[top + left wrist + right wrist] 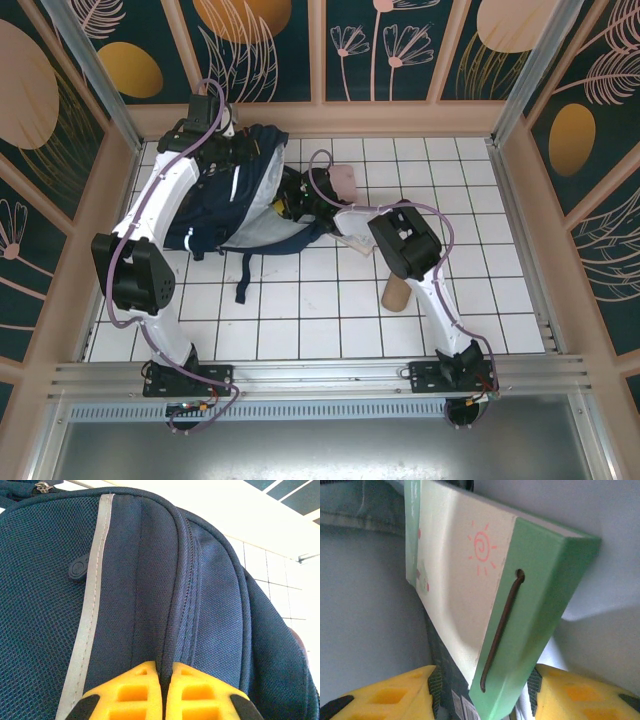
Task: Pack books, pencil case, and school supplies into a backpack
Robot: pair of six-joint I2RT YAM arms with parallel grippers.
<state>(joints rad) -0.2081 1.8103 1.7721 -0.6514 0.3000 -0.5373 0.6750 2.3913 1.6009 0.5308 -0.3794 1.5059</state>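
Note:
The navy backpack [205,232] lies at the back left of the table, its mouth open to the right and its pale grey lining [257,215] showing. My left gripper [228,145] is at its top edge. In the left wrist view this gripper [165,672] is shut on a raised seam of the backpack [210,605]. My right gripper [296,205] reaches into the mouth. It [482,680] is half open around a pale green and cream case [520,620] printed with a red sun. The navy grid-patterned book [442,675], with its barcode label, lies against the left finger.
A cardboard tube [395,293] stands beside the right arm's forearm. A pale pink item [343,182] lies behind the right wrist, and a beige flat piece [352,243] under it. A backpack strap [243,285] trails toward the front. Wooden walls ring the tiled table [470,230].

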